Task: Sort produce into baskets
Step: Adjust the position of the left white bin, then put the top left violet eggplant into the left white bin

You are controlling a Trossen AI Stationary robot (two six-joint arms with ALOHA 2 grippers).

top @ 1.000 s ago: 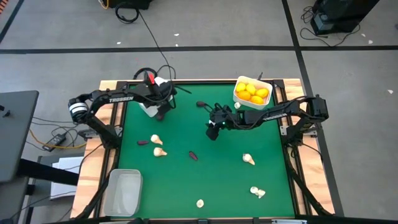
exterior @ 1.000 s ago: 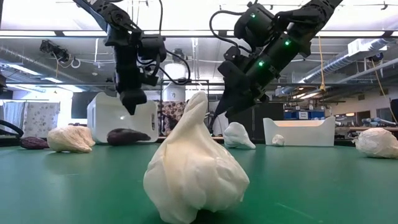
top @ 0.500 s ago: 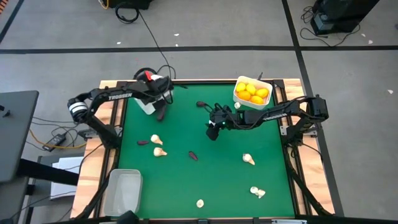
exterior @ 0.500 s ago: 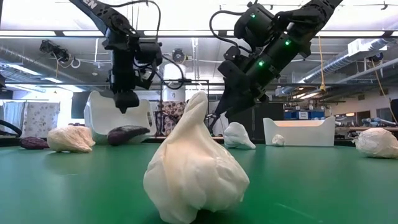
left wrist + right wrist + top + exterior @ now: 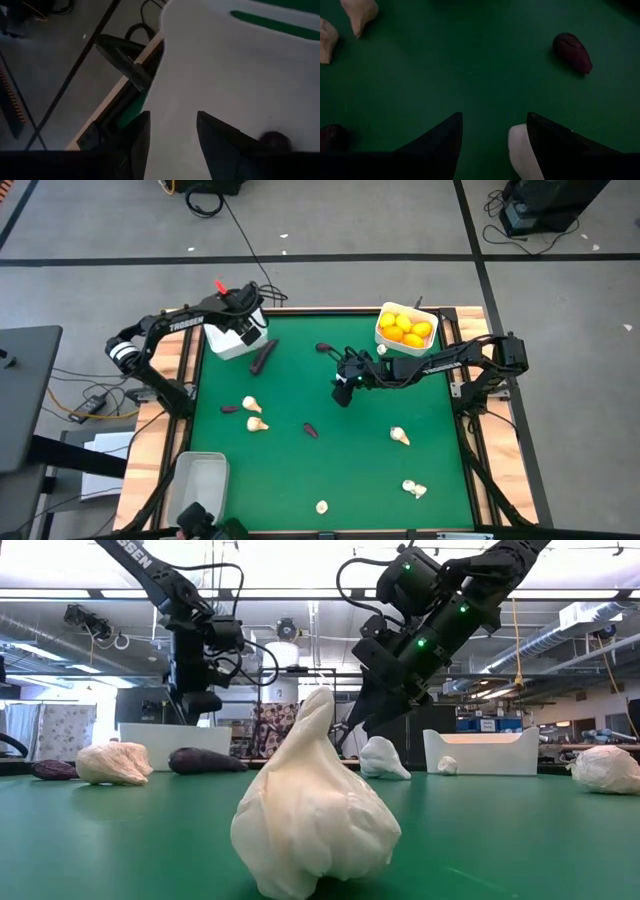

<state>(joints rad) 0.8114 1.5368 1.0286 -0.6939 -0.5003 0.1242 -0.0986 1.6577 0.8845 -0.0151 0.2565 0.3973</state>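
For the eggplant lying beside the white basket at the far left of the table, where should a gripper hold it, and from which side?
Grip the eggplant across its middle, coming straight down from above. It lies flat and slim on the mat, slanted, right up against the white basket, so the fingers should probably close across its narrow width. The left gripper over the basket is nearest.

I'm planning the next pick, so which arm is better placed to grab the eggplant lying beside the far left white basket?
Probably left. The left gripper hangs open over that basket, right beside the eggplant. The right gripper hovers farther off, mid-table.
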